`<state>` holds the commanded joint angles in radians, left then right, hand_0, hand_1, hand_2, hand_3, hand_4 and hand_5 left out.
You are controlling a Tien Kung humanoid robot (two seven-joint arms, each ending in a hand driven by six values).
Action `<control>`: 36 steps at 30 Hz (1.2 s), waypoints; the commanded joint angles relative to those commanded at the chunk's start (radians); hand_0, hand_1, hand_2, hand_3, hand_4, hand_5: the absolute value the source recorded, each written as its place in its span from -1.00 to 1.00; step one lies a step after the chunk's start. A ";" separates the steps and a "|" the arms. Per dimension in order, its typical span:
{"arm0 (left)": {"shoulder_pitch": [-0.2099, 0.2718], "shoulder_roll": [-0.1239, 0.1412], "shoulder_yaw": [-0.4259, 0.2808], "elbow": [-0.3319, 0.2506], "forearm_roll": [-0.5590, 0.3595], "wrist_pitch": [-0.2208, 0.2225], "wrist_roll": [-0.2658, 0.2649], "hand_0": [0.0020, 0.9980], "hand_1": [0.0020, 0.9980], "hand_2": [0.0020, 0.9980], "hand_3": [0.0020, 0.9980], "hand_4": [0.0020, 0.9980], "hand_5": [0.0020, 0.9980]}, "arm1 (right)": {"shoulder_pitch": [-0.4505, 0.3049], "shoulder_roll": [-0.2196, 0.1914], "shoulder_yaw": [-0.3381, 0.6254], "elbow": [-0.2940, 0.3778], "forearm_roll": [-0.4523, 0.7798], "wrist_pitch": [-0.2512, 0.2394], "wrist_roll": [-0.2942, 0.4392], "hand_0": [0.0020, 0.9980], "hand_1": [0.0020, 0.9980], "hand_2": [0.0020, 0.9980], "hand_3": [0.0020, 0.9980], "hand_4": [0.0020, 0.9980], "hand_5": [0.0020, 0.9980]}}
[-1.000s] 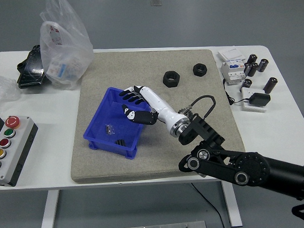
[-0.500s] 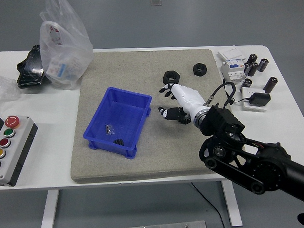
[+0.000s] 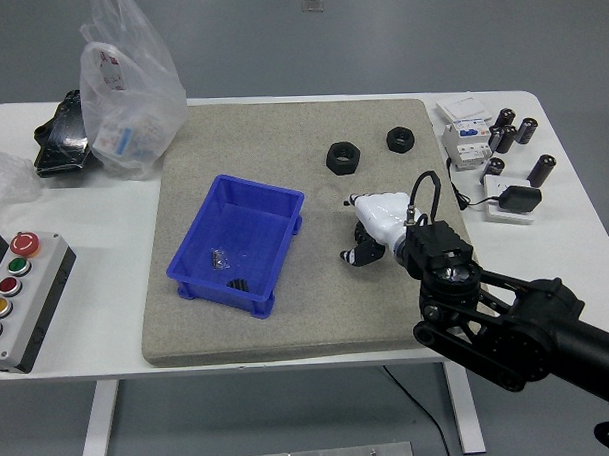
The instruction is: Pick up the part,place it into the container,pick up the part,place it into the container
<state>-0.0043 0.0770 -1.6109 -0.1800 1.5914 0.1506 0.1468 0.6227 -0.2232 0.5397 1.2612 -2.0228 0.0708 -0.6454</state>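
- The right hand [image 3: 373,229], white-shelled with black fingertips [image 3: 354,256], now hangs over the bare grey felt mat [image 3: 288,319] with its fingers curled loosely downward and nothing between them
- A second ago those fingers were spread over the blue plastic bin [image 3: 243,240]; half a second ago they were already clear of its rim, and now the hand has pulled further back toward the robot, the bin lying well off to the fingers' left
- Inside the bin sit a small metal piece [image 3: 221,258] and a dark part [image 3: 240,284] near its front wall, so I judge one placement finished
- Beyond the fingertips, further up the mat, the larger black hexagonal nut [image 3: 343,157] lies nearest, with the smaller black nut [image 3: 400,139] just to its right; both are untouched
- The withdrawal reads as the turn between cycles: the next reach likely goes forward to the larger nut
- The left arm is out of sight
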 joint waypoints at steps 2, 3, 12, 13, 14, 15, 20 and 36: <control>0.000 0.000 0.000 0.000 0.000 0.000 0.000 0.25 0.01 -0.01 0.23 0.39 -0.48 | 0.001 0.000 -0.004 -0.018 0.005 0.004 0.000 0.07 0.41 0.49 0.49 0.15 -0.48; 0.000 0.000 0.000 0.000 0.000 0.000 0.000 0.25 0.01 -0.01 0.23 0.39 -0.48 | 0.002 0.000 -0.004 -0.024 0.007 0.005 0.000 0.07 0.41 0.49 0.49 0.15 -0.48; -0.001 0.000 0.004 0.000 -0.002 -0.001 -0.003 0.25 0.01 -0.01 0.22 0.39 -0.48 | 0.001 0.001 -0.015 -0.047 0.006 -0.049 0.000 -0.16 0.19 0.07 0.19 -0.57 -0.66; -0.001 0.000 0.005 0.000 -0.003 -0.001 -0.004 0.25 0.01 -0.01 0.22 0.39 -0.48 | 0.001 0.001 -0.017 -0.048 0.006 -0.055 0.000 -0.16 0.19 0.07 0.19 -0.57 -0.66; -0.001 0.000 0.005 0.000 -0.003 -0.001 -0.004 0.25 0.01 -0.01 0.22 0.39 -0.48 | 0.001 0.001 -0.018 -0.049 0.005 -0.060 0.000 -0.23 0.04 -0.23 -0.02 -0.50 -0.97; -0.001 0.000 0.005 0.000 -0.003 -0.001 -0.004 0.25 0.01 -0.01 0.22 0.39 -0.48 | 0.001 0.001 -0.019 -0.049 0.004 -0.063 0.000 -0.23 0.04 -0.23 -0.02 -0.50 -0.97; 0.000 0.000 0.003 0.000 -0.002 0.000 -0.003 0.25 0.02 -0.01 0.23 0.39 -0.48 | 0.002 -0.002 -0.020 -0.047 -0.013 -0.083 0.000 -0.24 0.01 -0.34 -0.06 -0.59 -1.00; 0.001 0.001 0.004 0.000 -0.001 0.000 0.000 0.25 0.02 -0.01 0.23 0.39 -0.48 | 0.119 0.024 -0.111 0.118 0.017 -0.276 0.000 -0.26 0.00 -0.38 -0.08 -0.60 -1.00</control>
<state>-0.0029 0.0782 -1.6071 -0.1800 1.5903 0.1503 0.1466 0.7413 -0.1990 0.4290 1.3793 -2.0062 -0.2049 -0.6454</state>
